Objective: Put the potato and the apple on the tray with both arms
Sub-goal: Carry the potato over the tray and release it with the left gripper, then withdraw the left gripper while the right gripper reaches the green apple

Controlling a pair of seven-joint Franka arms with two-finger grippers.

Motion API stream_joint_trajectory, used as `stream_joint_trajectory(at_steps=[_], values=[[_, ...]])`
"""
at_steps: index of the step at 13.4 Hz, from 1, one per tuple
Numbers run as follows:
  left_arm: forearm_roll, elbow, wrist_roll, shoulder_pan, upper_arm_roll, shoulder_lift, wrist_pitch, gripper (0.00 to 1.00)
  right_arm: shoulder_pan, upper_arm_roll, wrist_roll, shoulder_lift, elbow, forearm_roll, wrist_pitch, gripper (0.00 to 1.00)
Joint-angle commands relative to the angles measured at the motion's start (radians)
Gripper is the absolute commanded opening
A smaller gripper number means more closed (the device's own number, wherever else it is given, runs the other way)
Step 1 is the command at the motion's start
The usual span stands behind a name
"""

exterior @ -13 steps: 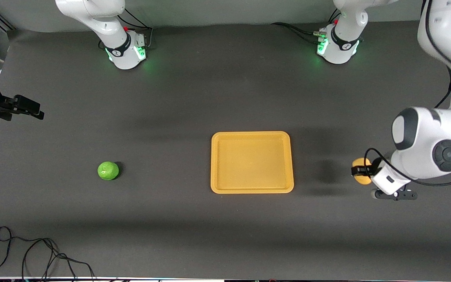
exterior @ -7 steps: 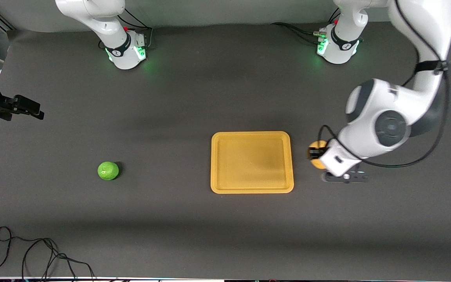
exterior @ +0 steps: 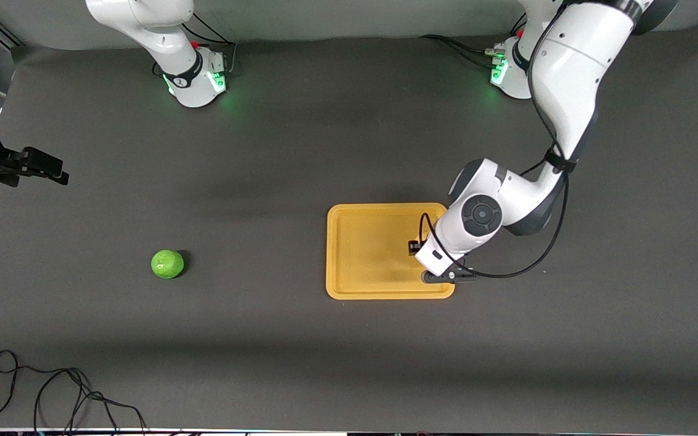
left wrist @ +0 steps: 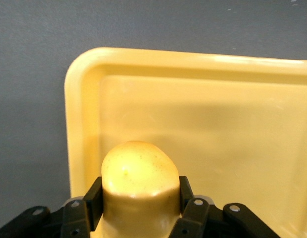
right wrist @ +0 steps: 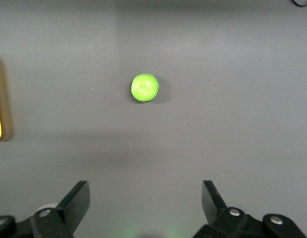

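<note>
so the right tool (right wrist: 146,208) is parked high over the desk (exterior: 300,363) at the right arm's edge, fingers spread wide with nothing in them, and that arm is just waiting; the apple (exterior: 167,264) sits on the bare desk toward that same end, well apart from the tray (exterior: 349,284), which lies around the middle of the desk; the right wrist view looks straight down on the apple (right wrist: 145,88) so it's lined up fine for later.

the left tool (exterior: 417,246) is over the tray, near the tray's edge on the left arm's side, clamped on the potato (left wrist: 138,173); the left wrist view shows the fingers (left wrist: 92,201) pressed against both sides of it, with a tray corner (left wrist: 81,69) under it.

step in hand looks like setting the potato down; imo bring it low before letting go, since it's lumpy and could roll toward the low rim; shifting a bit inward from that edge helps too, and leaves room for the apple; open slowly, then lift straight up.
</note>
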Motion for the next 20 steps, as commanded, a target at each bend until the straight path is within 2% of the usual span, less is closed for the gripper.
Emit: stream_joint_trajectory(at_steps=[1,8,10,14,16,18,20], values=[[0.072,-0.007,-0.071,-0.023,0.016,0.003,0.019,0.09,0.007,-0.007,-0.005,-0.021,-0.020,-0.010,0.005,1.00],[0.074,-0.010,-0.075,-0.015,0.018,0.012,0.019,0.60,0.005,-0.007,0.059,-0.020,-0.020,-0.008,0.002,1.00],[0.074,-0.010,-0.077,-0.012,0.018,0.012,0.017,1.00,0.007,-0.007,0.070,-0.020,-0.020,-0.008,0.002,1.00],[0.074,-0.009,-0.077,-0.008,0.018,-0.005,-0.001,1.00,0.007,-0.009,0.061,-0.017,-0.020,-0.008,0.002,1.00],[0.074,0.001,-0.072,-0.005,0.018,-0.044,-0.032,1.00,0.009,-0.007,0.058,-0.005,-0.014,-0.005,0.019,1.00],[0.074,0.048,-0.062,0.033,0.015,-0.095,-0.122,1.00,0.018,-0.001,0.060,0.006,-0.026,-0.002,0.069,1.00],[0.074,0.115,-0.022,0.069,0.015,-0.155,-0.269,1.00,0.045,-0.002,0.058,0.009,-0.118,-0.002,0.196,1.00]])
